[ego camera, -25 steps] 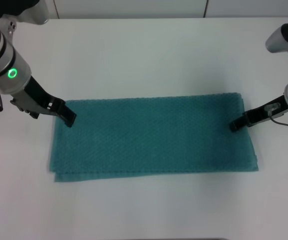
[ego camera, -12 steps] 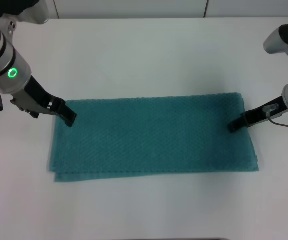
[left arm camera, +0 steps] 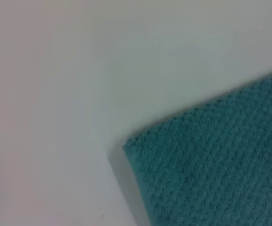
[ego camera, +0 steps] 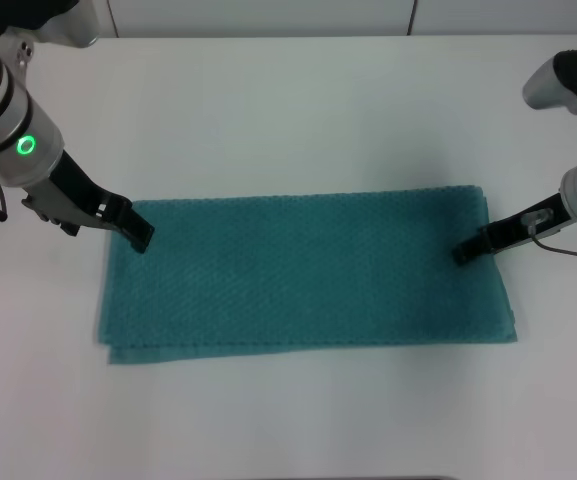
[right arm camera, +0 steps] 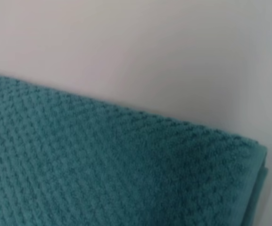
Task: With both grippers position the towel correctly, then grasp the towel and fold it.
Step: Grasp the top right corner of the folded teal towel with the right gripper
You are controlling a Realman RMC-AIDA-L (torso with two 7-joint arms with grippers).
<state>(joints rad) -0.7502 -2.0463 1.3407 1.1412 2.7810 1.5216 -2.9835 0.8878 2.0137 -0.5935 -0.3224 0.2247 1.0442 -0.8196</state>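
The teal waffle-textured towel (ego camera: 308,270) lies flat and doubled on the white table, long side running left to right. My left gripper (ego camera: 136,235) hovers above the towel's far left corner. My right gripper (ego camera: 464,252) presses on the towel near its right end, a little below the far right corner. The left wrist view shows a towel corner (left arm camera: 211,165) on the table. In the right wrist view the towel's folded corner (right arm camera: 126,165) shows in the lower part of the picture. Neither wrist view shows fingers.
The white table (ego camera: 288,110) spreads on all sides of the towel. A wall or panel edge (ego camera: 258,15) runs along the far side. The table's front edge lies well below the towel.
My right gripper has slid slightly left along the towel. The left arm and the towel have stayed put.
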